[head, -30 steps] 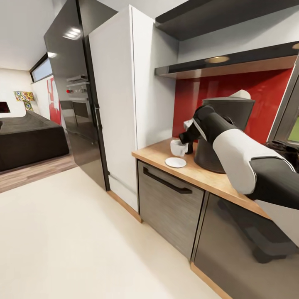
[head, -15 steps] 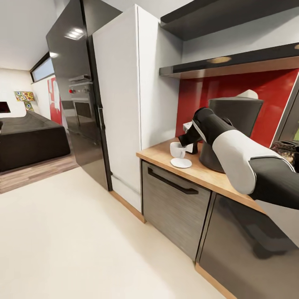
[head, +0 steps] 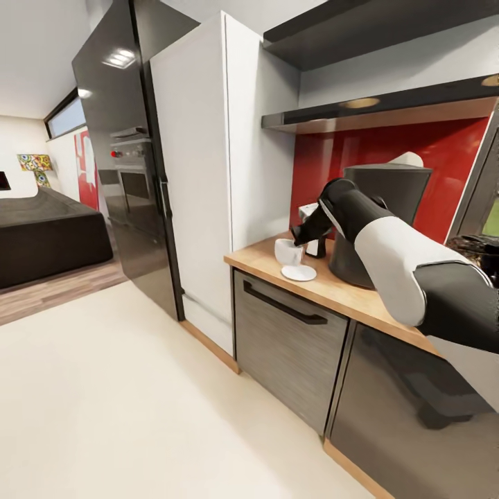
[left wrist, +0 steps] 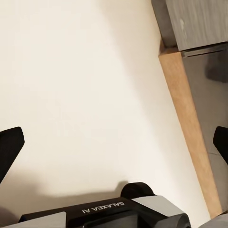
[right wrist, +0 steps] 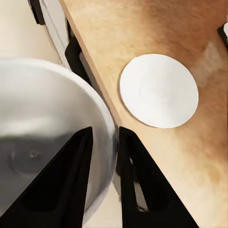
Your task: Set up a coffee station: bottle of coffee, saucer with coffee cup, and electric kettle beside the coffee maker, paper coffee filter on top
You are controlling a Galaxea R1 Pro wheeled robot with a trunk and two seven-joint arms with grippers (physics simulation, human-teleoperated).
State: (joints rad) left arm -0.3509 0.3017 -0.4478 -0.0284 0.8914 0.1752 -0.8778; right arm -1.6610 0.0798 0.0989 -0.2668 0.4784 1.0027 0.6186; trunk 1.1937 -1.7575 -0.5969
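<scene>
The coffee cup is held in the air by the right gripper, whose two fingers are clamped on the cup's rim, one inside the bowl and one outside. In the head view the cup hangs above the left part of the saucer, apparently clear of it, though the gap is too small to confirm. In the right wrist view the cup is offset from the saucer and overlaps the counter's front edge.

The saucer lies flat on the countertop, close to the front edge and near the counter's left end, where a tall white cabinet rises. Bare wood surrounds the plate on all sides. Behind the arm stands the coffee maker, close to the saucer with a white object on its top. A small dark item stands just beside its base, partly hidden by the wrist; it cannot be identified.

The left gripper points at open beige floor beside the cabinet plinth, its fingers spread wide and holding nothing.

Against half a second ago, the cup sits slightly lower and further left relative to the saucer; part of this may be camera shift.
</scene>
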